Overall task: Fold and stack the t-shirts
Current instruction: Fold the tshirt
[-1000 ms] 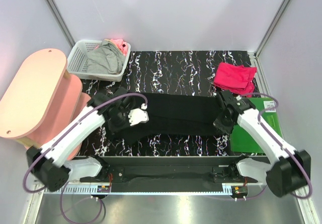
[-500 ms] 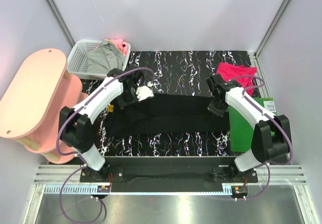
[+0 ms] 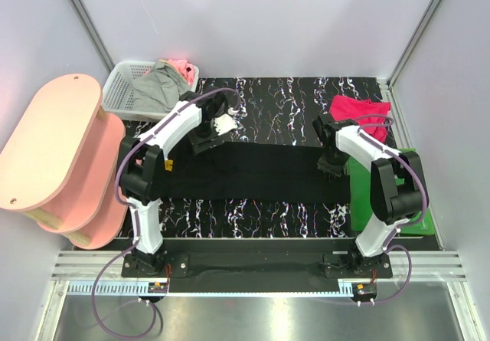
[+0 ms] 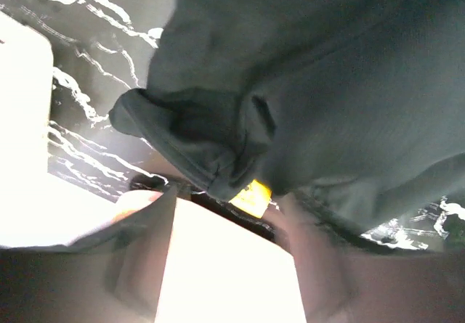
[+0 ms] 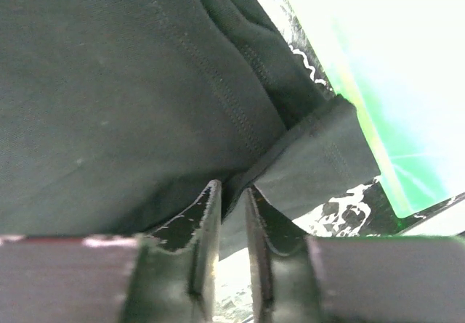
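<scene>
Black shirt (image 3: 253,174) lies flat on the desk (image 3: 276,103) between both grippers. Left gripper (image 4: 221,198) is open, bunched corner just ahead. Right gripper (image 5: 227,199) is open a crack at the shirt's edge.

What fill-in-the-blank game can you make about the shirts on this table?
The long t-shirt stretched across the table is ___. The crimson-pink t-shirt lies on the table's ___ side. The grey cloth sits in the white ___. The flat board at the table's right edge is ___.
Missing words: black, right, basket, green.
</scene>
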